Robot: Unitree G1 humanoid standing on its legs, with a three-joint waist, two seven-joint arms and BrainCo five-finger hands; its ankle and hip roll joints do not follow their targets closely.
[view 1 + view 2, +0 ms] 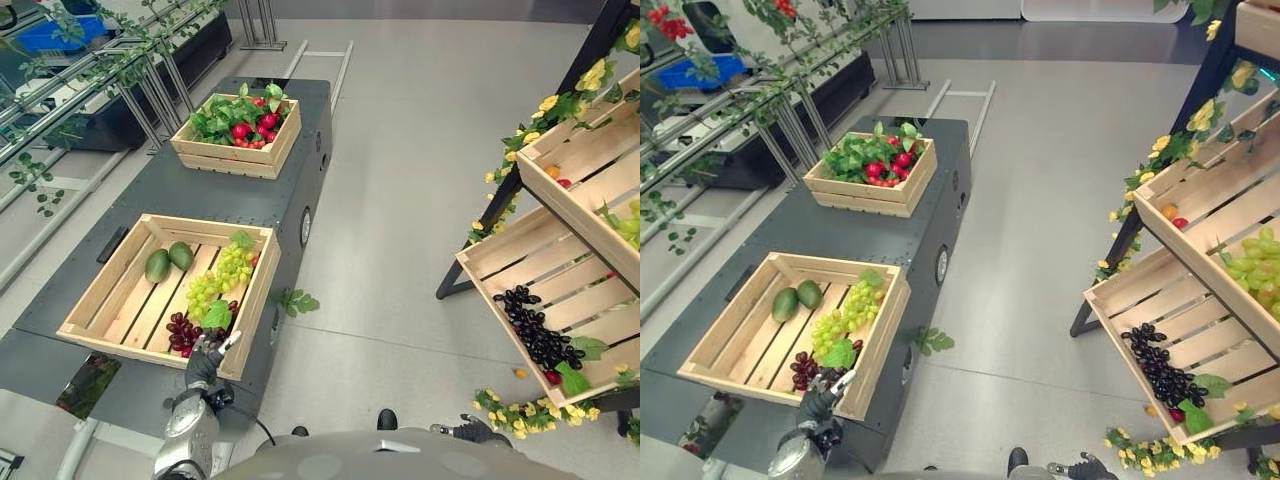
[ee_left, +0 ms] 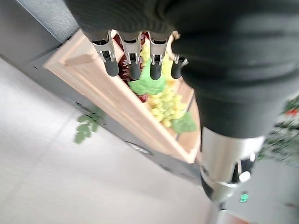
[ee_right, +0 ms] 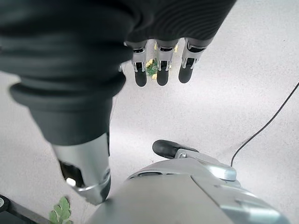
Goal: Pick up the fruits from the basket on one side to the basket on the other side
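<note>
left hand (image 1: 207,362): at the near rim of the crate (image 1: 100,300) on the dark surface (image 1: 200,185), over the red grapes (image 1: 183,333); fingers (image 2: 133,65) straight and apart, holding nothing
right hand (image 1: 470,431): beside the body, fingers relaxed, idle
fruit: red grapes, green grapes (image 1: 220,280) and two avocados (image 1: 168,261) in the crate; black grapes (image 1: 535,325) already in the shelf crate (image 1: 520,265) at right
risk, rim: fingers may catch the slat on descent
risk, bunch: a loose pinch could shed the cluster or drag the leaf (image 1: 216,315) and green grapes along
risk, carry: a wide swing across may drop it on the floor
</note>
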